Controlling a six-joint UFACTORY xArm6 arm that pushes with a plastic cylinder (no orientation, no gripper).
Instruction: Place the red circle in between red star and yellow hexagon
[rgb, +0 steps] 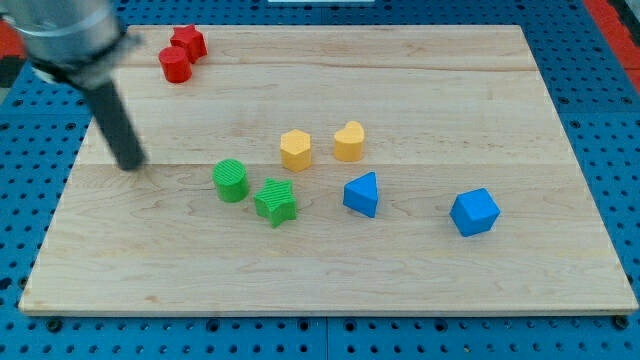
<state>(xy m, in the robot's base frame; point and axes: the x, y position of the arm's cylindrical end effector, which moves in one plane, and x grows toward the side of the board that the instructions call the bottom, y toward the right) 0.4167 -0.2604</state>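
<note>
Down at the view's left, my tip (131, 165) rests on the wooden board (420, 270), bare and touching no block, a plain rod end with nothing to open or close, well below the red circle (175, 65) and left of the green circle (231, 180). That red circle sits near the view's top left, touching the red star (189, 43) just above and right of it, well apart from the yellow hexagon (296, 150) near the board's middle. Beside the hexagon stands a yellow heart (349, 141), with a green star (275, 202), a blue triangle (362, 194) and a blue cube (474, 212) lower down.
</note>
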